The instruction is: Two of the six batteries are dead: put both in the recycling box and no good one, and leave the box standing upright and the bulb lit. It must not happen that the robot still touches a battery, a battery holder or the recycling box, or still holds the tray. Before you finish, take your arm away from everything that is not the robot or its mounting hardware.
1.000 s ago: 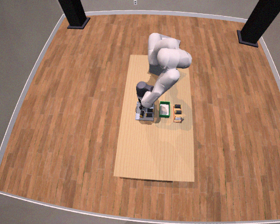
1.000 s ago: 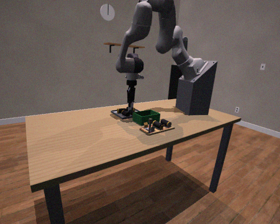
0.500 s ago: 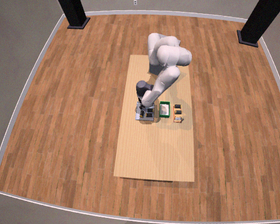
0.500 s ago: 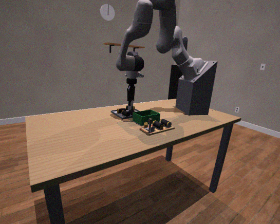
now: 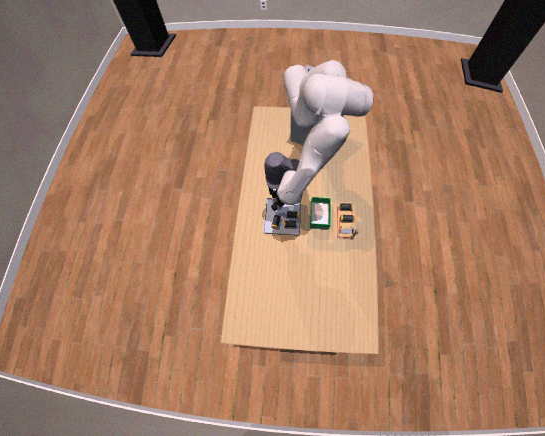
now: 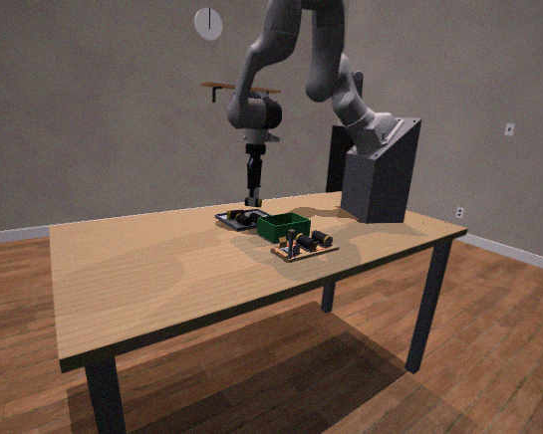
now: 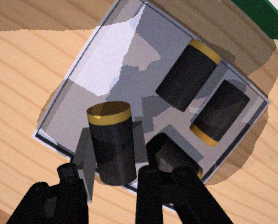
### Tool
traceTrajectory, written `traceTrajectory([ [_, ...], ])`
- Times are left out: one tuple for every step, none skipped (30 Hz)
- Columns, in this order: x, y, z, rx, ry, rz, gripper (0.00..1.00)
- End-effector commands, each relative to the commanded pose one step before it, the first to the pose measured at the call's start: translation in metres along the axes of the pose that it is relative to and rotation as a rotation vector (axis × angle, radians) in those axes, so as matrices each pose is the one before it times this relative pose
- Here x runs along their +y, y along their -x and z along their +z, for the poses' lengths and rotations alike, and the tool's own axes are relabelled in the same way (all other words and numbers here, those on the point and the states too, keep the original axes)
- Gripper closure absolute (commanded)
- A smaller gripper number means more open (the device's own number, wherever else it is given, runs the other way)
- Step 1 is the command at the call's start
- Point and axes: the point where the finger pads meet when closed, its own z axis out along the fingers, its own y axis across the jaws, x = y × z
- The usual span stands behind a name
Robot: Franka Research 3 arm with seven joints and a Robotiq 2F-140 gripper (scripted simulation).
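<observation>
My gripper point(image 6: 253, 197) point(image 7: 114, 138) is shut on a black battery point(image 7: 113, 157) point(image 6: 253, 202) with a gold end band and holds it above the grey tray point(image 5: 282, 233) point(image 6: 227, 224) point(image 7: 97, 70). Three other batteries lie in the tray: one point(image 7: 188, 75), a second point(image 7: 220, 112) and a third point(image 7: 171, 152) partly behind a finger. The green recycling box point(image 5: 312, 215) point(image 6: 275, 232) point(image 7: 266, 15) stands upright, its pale floor visible with no battery seen on it. Two batteries point(image 5: 346, 206) point(image 5: 347, 218) sit on the orange-edged holder board point(image 5: 338, 225) point(image 6: 311, 256). Whether the bulb is lit cannot be told.
The box stands between the tray and the holder board, close to both. A short dark post point(image 6: 291, 244) rises from the board's end. The arm's grey base point(image 6: 381, 184) stands at one end of the wooden table point(image 5: 302, 300) point(image 6: 146, 279).
</observation>
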Motion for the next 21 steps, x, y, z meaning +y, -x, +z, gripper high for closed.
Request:
traceTrajectory([
  [-0.00303,0.00049,-0.00285,-0.00114,-0.00897,0.03017,0.84],
  [0.00000,0.00000,-0.00002,0.00000,0.00000,0.00000,0.84],
  [0.00000,0.00000,0.00000,0.00000,0.00000,0.00000,0.84],
  [0.00000,0.00000,0.00000,0.00000,0.00000,0.00000,0.84],
  [0.00000,0.00000,0.00000,0.00000,0.00000,0.00000,0.84],
  [0.00000,0.00000,-0.00002,0.00000,0.00000,0.00000,0.84],
  [0.00000,0.00000,-0.00011,0.00000,-0.00001,-0.00001,0.84],
  [0.00000,0.00000,0.00000,0.00000,0.00000,0.00000,0.84],
  [0.00000,0.00000,0.00000,0.00000,0.00000,0.00000,0.84],
  [-0.00001,0.00000,-0.00027,0.00000,-0.00002,-0.00002,0.84],
  [-0.00001,0.00000,-0.00050,0.00000,-0.00003,-0.00002,0.84],
  [-0.00001,0.00000,-0.00077,0.00000,-0.00003,-0.00002,0.84],
  [0.00000,0.00000,-0.00106,0.00000,-0.00001,-0.00001,0.84],
  [0.00002,0.00000,-0.00137,0.00000,0.00005,0.00004,0.84],
  [-0.00001,0.00000,-0.00172,0.00000,-0.00002,-0.00002,0.84],
  [-0.00001,0.00000,-0.00205,0.00000,-0.00003,-0.00002,0.84],
  [0.00001,0.00000,-0.00236,0.00000,0.00004,0.00003,0.84],
  [-0.00001,0.00000,-0.00268,0.00000,-0.00004,-0.00003,0.84],
  [-0.00001,0.00000,-0.00295,0.00000,-0.00001,0.00000,0.84],
  [0.00003,-0.00001,-0.00318,0.00000,0.00011,0.00007,0.84],
  [-0.00004,0.00001,-0.00344,0.00000,-0.00011,-0.00006,0.84],
])
